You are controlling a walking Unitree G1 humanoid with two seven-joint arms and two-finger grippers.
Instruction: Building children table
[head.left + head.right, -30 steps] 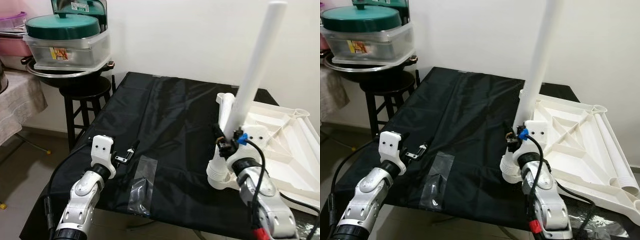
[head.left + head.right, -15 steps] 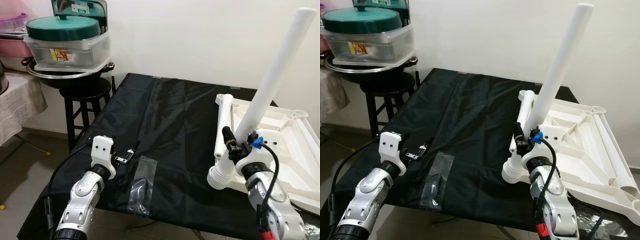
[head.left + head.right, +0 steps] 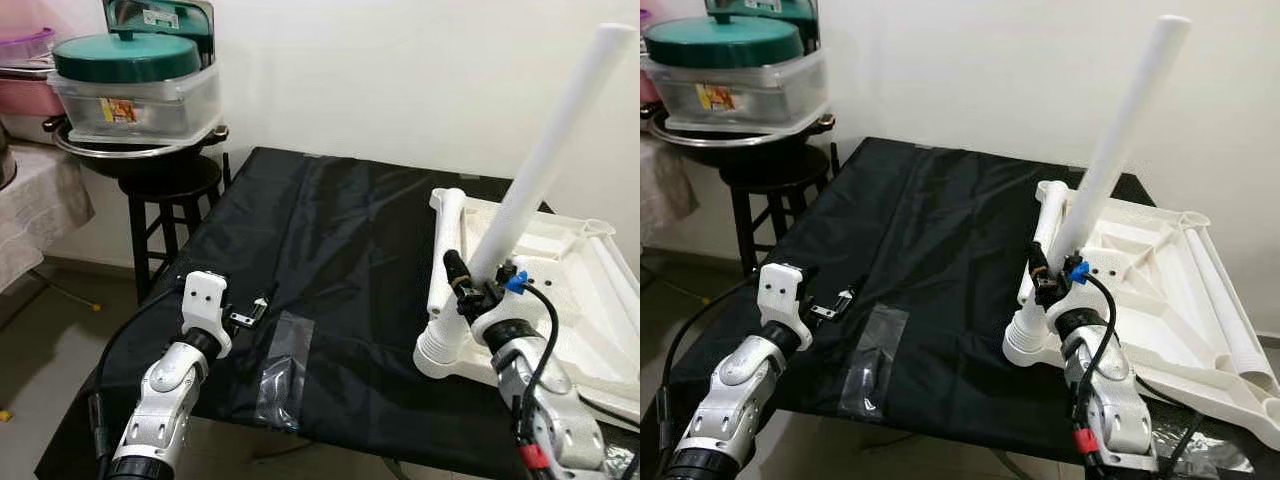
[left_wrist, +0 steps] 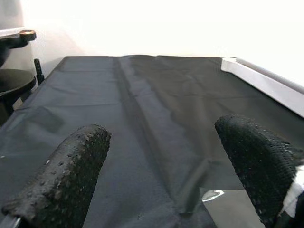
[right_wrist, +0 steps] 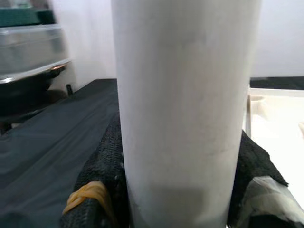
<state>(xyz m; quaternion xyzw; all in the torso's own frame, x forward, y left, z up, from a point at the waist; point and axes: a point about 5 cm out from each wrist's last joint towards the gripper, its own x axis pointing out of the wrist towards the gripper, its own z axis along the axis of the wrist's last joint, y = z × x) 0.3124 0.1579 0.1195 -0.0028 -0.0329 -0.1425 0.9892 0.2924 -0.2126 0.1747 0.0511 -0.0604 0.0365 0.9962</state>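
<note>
While the right gripper (image 3: 480,290) clenches the long white plastic table leg (image 3: 545,150), seating it in the upturned white tabletop (image 3: 580,300) comes next; left gripper (image 4: 161,175) hangs released beside it

- No text could be read anywhere.
- A colourful label (image 3: 119,108) sat on the clear plastic container (image 3: 140,100), its print too small to make out.
- A green-and-white sticker (image 3: 158,14) above it was likewise illegible.
</note>
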